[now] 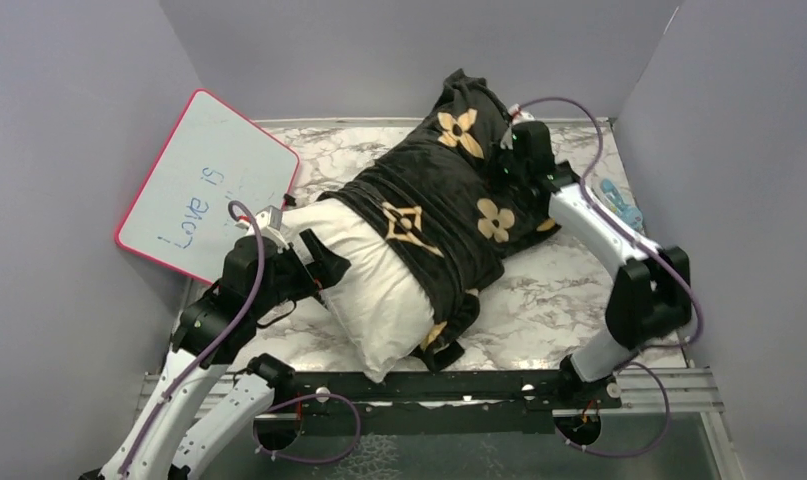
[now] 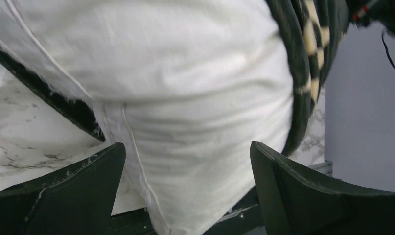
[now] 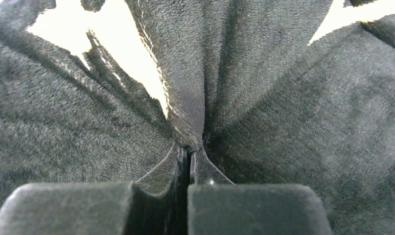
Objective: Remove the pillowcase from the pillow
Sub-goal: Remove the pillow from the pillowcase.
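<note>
Nearest, the plump off-white fabric pillow [image 1: 364, 295] is seen bare, its edge flanked by the spread left fingers [image 2: 78, 191]. Its far half is sheathed in the black velvety flower-patterned pillowcase [image 1: 449, 200], a fold of which is pinched between the right fingers [image 3: 254, 210]. Bare marble desk [image 1: 559, 290] is exposed to the right.

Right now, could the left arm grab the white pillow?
Probably yes. The left gripper stands open with the bare end of the pillow between its fingers, and the pillowcase does not cover that end.
</note>
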Available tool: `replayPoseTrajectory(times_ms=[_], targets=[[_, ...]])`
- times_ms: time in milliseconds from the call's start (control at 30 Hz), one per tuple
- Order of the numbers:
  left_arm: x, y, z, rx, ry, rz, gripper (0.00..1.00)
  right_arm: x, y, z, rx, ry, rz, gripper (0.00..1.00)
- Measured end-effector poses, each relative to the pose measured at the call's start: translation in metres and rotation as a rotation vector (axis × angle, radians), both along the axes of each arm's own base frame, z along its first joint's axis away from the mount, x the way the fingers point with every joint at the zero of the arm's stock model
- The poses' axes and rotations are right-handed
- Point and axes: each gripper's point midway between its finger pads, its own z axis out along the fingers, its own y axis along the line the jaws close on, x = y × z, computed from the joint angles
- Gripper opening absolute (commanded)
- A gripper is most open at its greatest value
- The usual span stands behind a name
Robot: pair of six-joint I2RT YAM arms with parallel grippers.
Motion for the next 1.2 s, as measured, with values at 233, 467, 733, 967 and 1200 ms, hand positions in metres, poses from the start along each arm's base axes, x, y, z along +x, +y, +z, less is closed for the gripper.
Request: replayPoseTrajectory(times_ms=[233, 467, 733, 967, 1200], targets=[[0.048, 0.003, 0.028, 0.176, -0.058, 0.028, 0.99, -0.112, -0.054, -0.001, 0.091, -0.026, -0.171, 0.01], [0.095, -0.010, 0.026, 0.197, -0.088, -0.006, 0.99, -0.167, -0.068, -0.010, 0.196, -0.010, -0.237, 0.01], [0.123, -0.006, -0.016, 0.045, 0.000, -0.099, 0.19, -0.169, -0.060, 0.000, 0.237, 0.004, -0.211, 0.33], [0.106, -0.016, -0.022, 0.009, -0.058, -0.201, 0.00, -0.171, -0.043, 0.055, 0.207, -0.027, -0.046, 0.68], [0.090, -0.019, -0.018, 0.004, -0.128, -0.261, 0.00, -0.145, 0.012, 0.136, 0.257, -0.123, 0.265, 0.73]])
